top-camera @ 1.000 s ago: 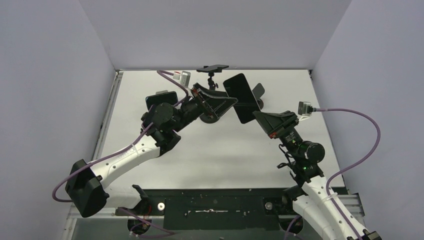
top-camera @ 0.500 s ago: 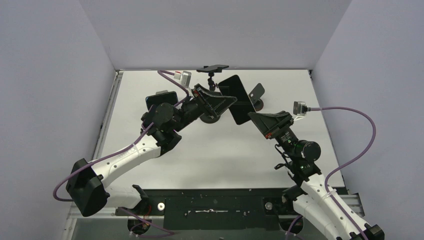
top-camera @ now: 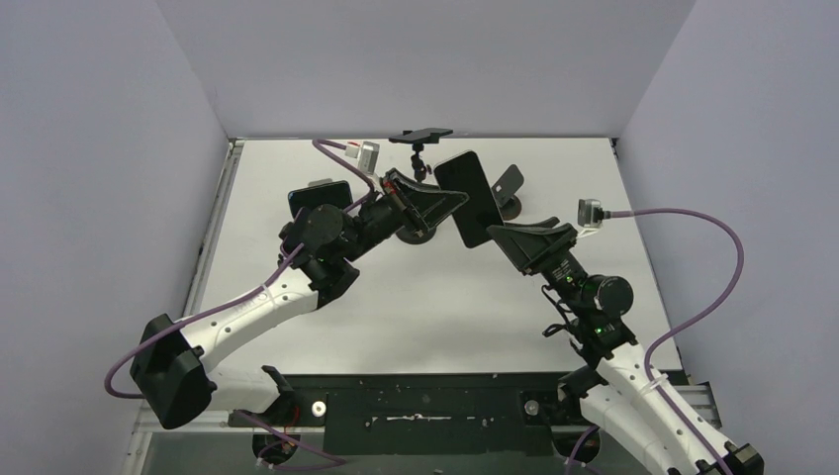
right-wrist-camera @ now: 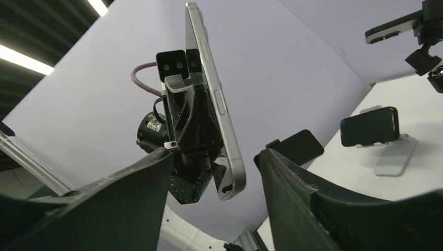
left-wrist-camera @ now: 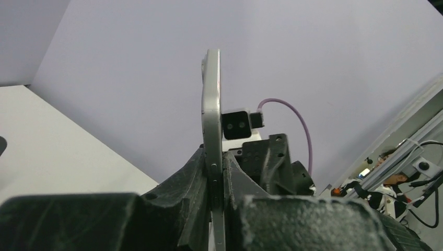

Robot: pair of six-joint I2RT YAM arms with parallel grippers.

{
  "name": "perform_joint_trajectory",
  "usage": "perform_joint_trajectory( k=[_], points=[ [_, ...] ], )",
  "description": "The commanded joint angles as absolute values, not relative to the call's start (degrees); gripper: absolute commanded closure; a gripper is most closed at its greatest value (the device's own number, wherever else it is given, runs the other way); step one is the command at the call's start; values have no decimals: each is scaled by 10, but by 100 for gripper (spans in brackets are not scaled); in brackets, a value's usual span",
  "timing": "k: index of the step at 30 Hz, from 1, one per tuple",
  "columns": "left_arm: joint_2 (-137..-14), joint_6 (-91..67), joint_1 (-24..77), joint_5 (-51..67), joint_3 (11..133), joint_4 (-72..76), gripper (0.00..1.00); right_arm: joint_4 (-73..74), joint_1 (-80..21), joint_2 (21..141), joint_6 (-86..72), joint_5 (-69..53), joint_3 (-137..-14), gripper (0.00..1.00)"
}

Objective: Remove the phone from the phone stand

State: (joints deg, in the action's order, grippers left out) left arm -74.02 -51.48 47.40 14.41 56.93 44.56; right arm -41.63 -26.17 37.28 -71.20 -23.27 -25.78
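Note:
The phone (top-camera: 467,196), dark with a silver rim, hangs in the air above the middle of the table. My left gripper (top-camera: 442,203) is shut on its left edge. The left wrist view shows the phone (left-wrist-camera: 211,104) edge-on, pinched between both fingers of that gripper (left-wrist-camera: 214,168). My right gripper (top-camera: 507,237) is open just below and right of the phone. In the right wrist view the phone (right-wrist-camera: 211,78) stands between its spread fingers without touching them (right-wrist-camera: 215,157). An empty black phone stand (top-camera: 509,184) sits just behind the phone.
A second phone on a white stand (top-camera: 319,194) sits at the left, also seen in the right wrist view (right-wrist-camera: 370,126). A small tripod clamp mount (top-camera: 420,135) stands at the back edge. A round black base (top-camera: 416,235) lies under the left gripper. Walls close three sides.
The right gripper has opened and let go of the phone. The left gripper has shut on it. The phone has shifted slightly left.

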Motion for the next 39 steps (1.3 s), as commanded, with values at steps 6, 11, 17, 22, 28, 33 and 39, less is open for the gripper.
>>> perform_joint_trajectory(
  k=[6, 11, 17, 22, 28, 33, 39],
  points=[
    [-697, -478, 473, 149, 572, 433, 100, -234, -267, 364, -591, -285, -374, 11],
    [-659, -471, 464, 208, 562, 391, 100, -119, -267, 374, -505, -344, -439, 12],
    [-594, -442, 448, 311, 561, 308, 100, -63, -266, 382, -436, -414, -492, 16],
    [-565, -416, 446, 357, 556, 268, 100, -133, -267, 401, -462, -513, -499, 16],
    [-556, -414, 446, 357, 537, 271, 100, -159, -268, 377, -479, -494, -490, 18],
    [-567, -457, 446, 364, 509, 317, 100, -124, -268, 419, -467, -541, -488, 22],
    [-567, -472, 446, 366, 492, 331, 100, -191, -268, 414, -507, -541, -446, 25]
  ],
)
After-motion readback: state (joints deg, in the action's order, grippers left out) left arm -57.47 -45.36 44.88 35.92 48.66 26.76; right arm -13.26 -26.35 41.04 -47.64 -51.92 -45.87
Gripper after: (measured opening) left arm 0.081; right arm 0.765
